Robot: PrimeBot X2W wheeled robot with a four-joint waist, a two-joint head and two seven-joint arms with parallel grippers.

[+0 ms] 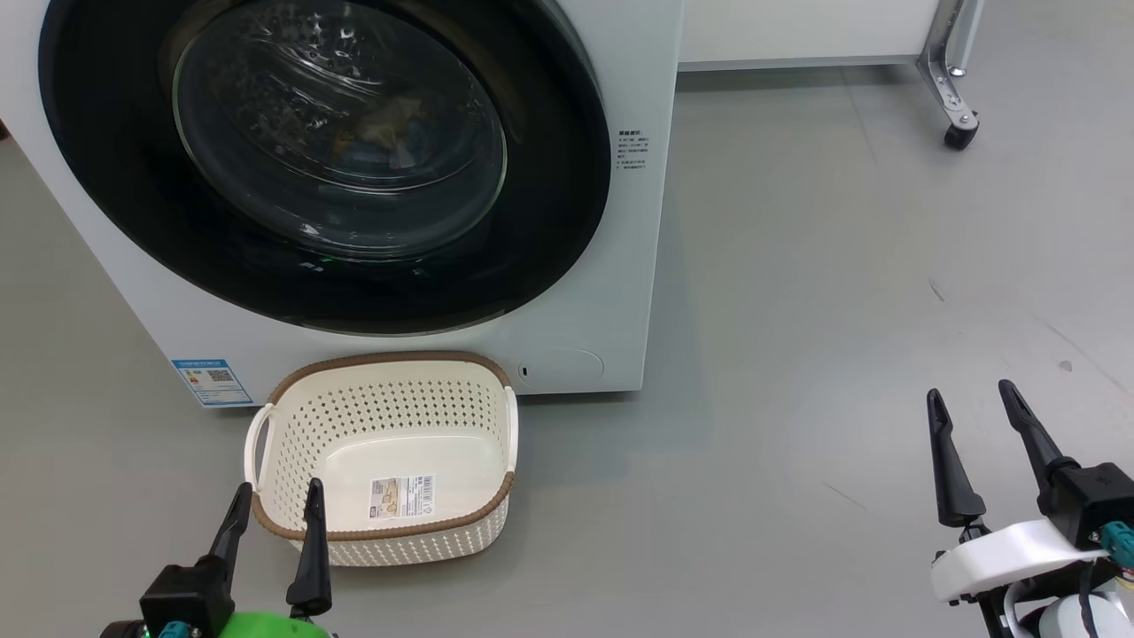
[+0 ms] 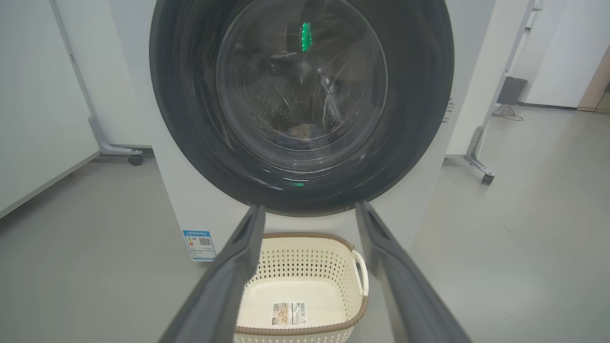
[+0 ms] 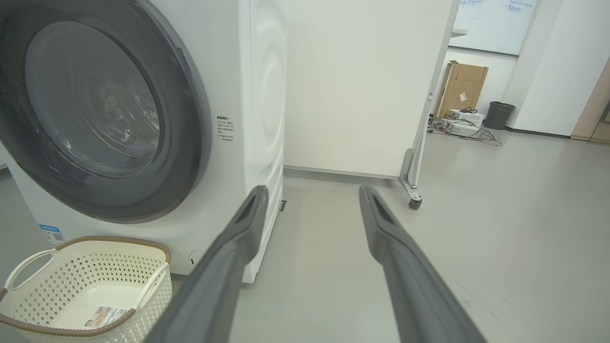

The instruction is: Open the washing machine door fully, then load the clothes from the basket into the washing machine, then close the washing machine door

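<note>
The washing machine [image 1: 633,292] is a white box right in front of me. The washing machine door [image 1: 549,221], with its glossy black rim and glass bowl, lies shut against the front. Behind the glass a dim brownish patch, seemingly the clothes [image 1: 388,131], sits low in the drum. The basket [image 1: 381,361] stands on the floor against the machine's foot, holding nothing but a label on its bottom. My left gripper [image 1: 279,487] hovers open over the basket's near rim, and also shows open as the left gripper [image 2: 310,206]. My right gripper [image 1: 969,390] is open over bare floor to the right, apart from everything.
A white partition on a metal leg with a caster [image 1: 961,133] stands behind and to the right of the machine. A cardboard box [image 3: 464,85], a dark bin [image 3: 500,114] and cables lie far off by the wall. Grey floor spreads to the right.
</note>
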